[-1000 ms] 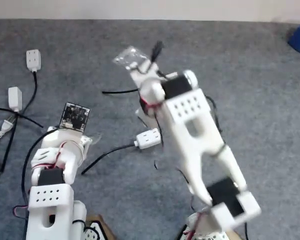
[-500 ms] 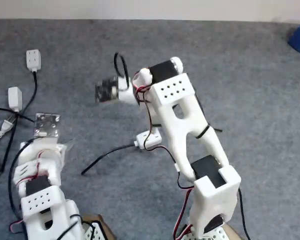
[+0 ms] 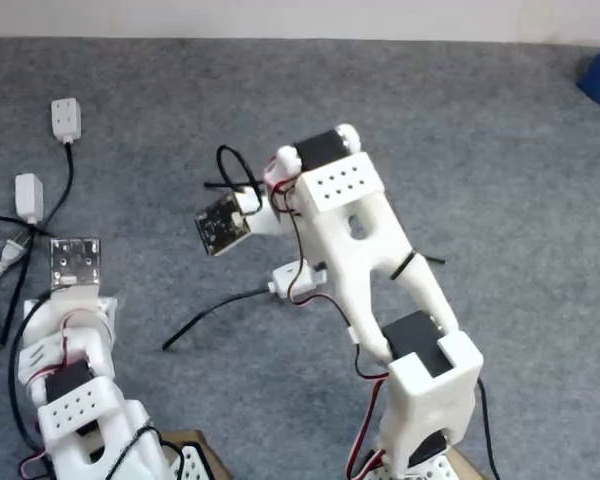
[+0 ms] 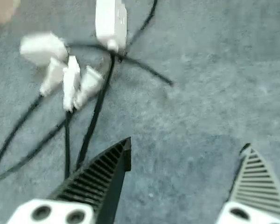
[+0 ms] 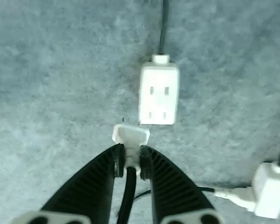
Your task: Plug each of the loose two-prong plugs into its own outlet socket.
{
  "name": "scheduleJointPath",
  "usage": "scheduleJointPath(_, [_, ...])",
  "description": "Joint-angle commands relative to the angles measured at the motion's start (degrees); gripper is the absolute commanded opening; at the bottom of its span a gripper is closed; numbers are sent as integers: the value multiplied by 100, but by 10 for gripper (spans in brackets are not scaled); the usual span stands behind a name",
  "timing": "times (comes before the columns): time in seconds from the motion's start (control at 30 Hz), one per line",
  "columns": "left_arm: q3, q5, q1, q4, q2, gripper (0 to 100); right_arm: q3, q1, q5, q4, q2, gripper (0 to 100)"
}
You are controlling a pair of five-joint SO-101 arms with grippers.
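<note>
My right gripper [image 5: 130,153] is clamped on a white two-prong plug [image 5: 130,135]. The plug's black cord [image 5: 127,186] trails back between the jaws, and its prongs are aimed at the white outlet block [image 5: 159,94] lying face-up on the grey carpet [image 5: 46,70]. The plug sits just beside the block's nearest edge and a little to one side of its slots. I cannot tell whether the prongs touch the block, but none looks seated, so I judge this the lining-up step. The pinch is taken at the cord end of the plug, which leaves the prongs free. The block's own lead [image 5: 163,23] runs off from the edge farthest from the plug. In the high view the outlet block [image 3: 298,276] lies mostly in view beside my right arm. My left gripper [image 4: 186,145] hangs fully open and empty, well apart from the outlet block, over carpet near a tangle of loose plugs [image 4: 70,81] and black leads. I judge that a fair spot from which to take the next one. Another outlet block [image 3: 66,118] lies well apart from the first, presumably meant for one of those plugs.
</note>
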Motion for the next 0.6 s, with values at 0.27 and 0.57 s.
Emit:
scheduleJointPath(0.27, [31, -53, -567, -141, -75, 344, 145, 119, 70, -831, -101, 8])
scheduleJointPath(0.57, [-4, -53, -655, -141, -75, 344, 145, 119, 105, -725, -22, 8])
